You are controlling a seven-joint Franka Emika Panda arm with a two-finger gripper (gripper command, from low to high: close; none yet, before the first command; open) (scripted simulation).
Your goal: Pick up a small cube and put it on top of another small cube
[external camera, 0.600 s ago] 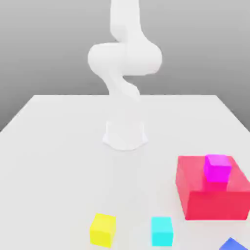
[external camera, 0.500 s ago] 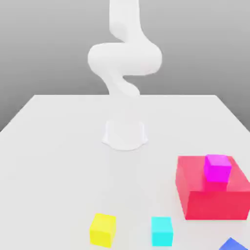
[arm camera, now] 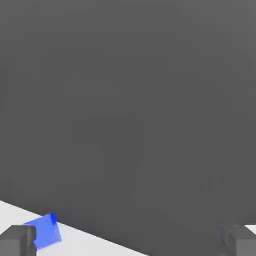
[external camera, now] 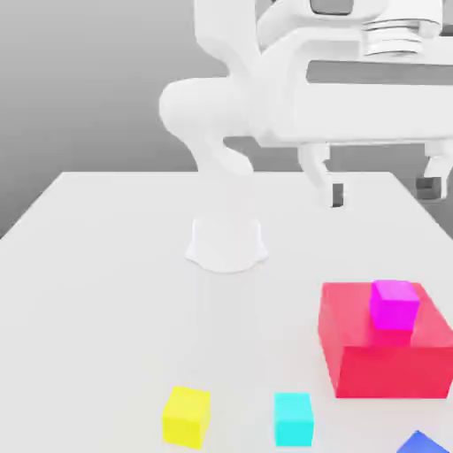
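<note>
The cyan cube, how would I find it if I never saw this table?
Find the big red block near the exterior view's right edge of the white table. Beside it, toward the left and nearer the camera, sits the cyan cube. Its neighbour farther left is a yellow cube.

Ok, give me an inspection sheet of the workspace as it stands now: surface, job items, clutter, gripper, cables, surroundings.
Surface: white table, flat.
Job's things: magenta cube sits on the red block; yellow cube and cyan cube stand apart on the table near the front edge; blue cube at the front corner on the exterior view's right.
Clutter: nothing seen.
Gripper: gripper open, empty, high above the red block.
Cables: nothing seen.
Surroundings: plain grey backdrop.
</note>
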